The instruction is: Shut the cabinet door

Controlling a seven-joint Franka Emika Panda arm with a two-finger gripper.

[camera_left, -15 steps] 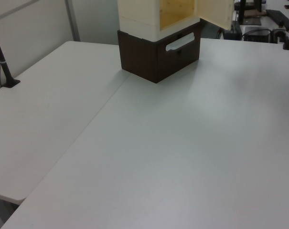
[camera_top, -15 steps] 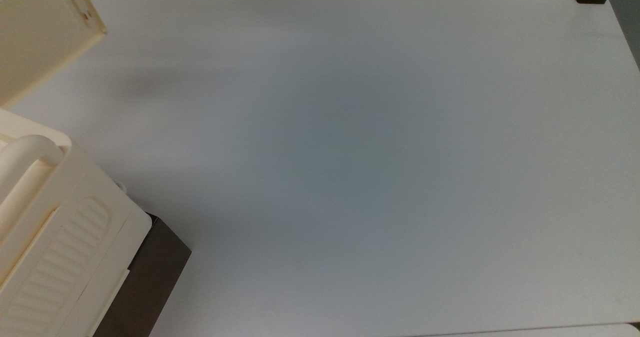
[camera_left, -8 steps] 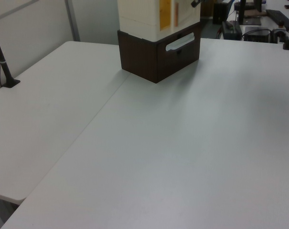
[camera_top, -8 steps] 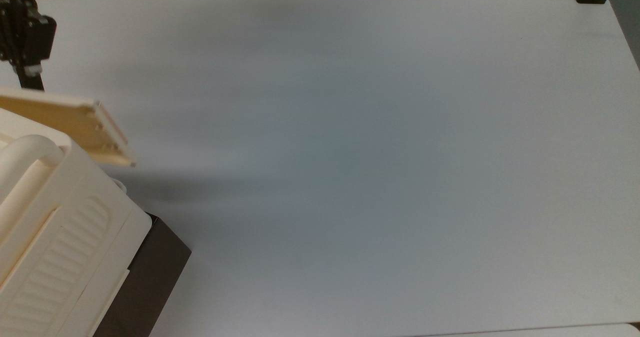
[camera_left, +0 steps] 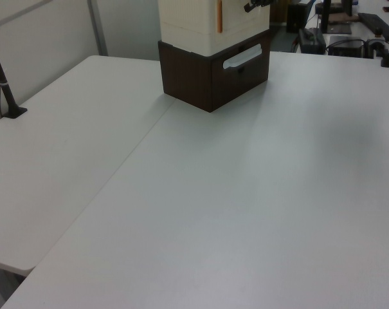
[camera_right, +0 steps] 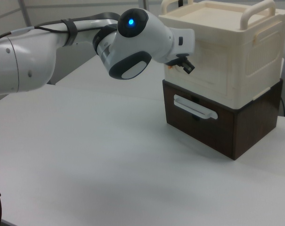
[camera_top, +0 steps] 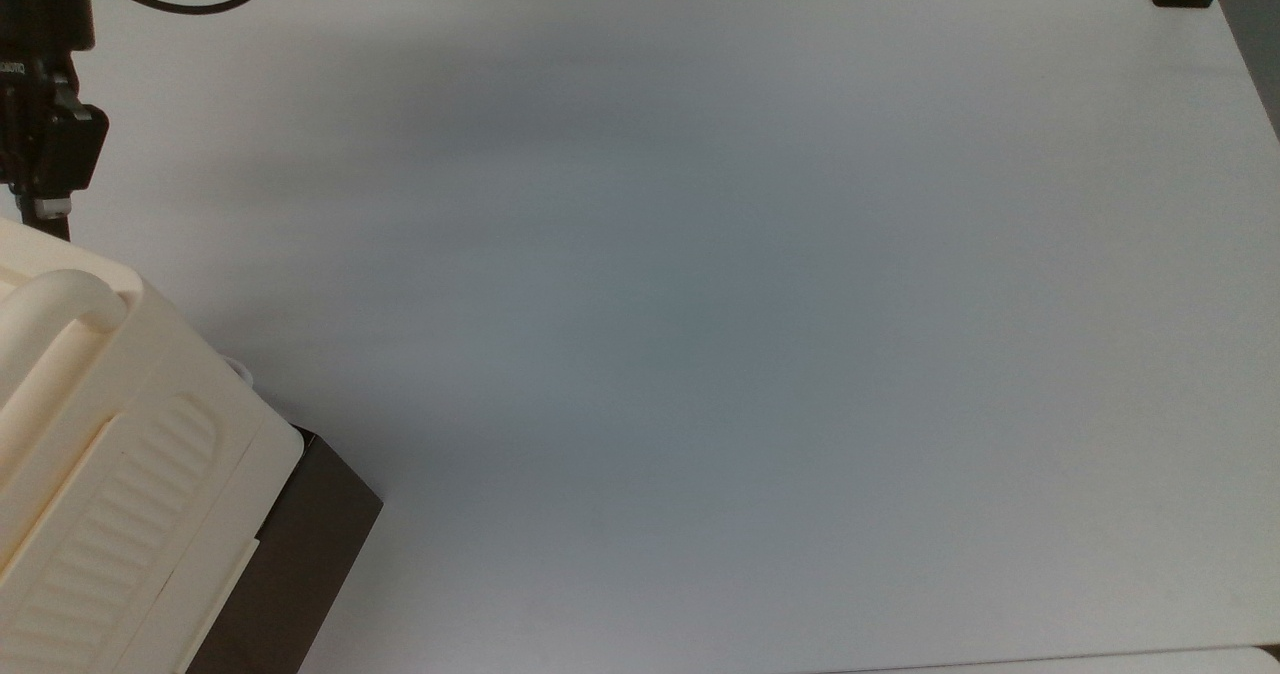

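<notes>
The cabinet door [camera_right: 213, 70] sat flush with the cream cabinet [camera_right: 255, 52]. The tool [camera_right: 185, 66] touched it at nine o'clock; fingers shut.

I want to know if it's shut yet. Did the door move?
Yes. In the left view the door has swung in from sticking out to nearly flat against the cream cabinet above the brown drawer.

The cabinet [camera_right: 222, 61] sits on a drawer unit [camera_right: 217, 123] at the counter's [camera_right: 109, 165] two-o'clock corner in the right view; the tool [camera_right: 185, 66] seemingly touches its door [camera_right: 206, 70].
</notes>
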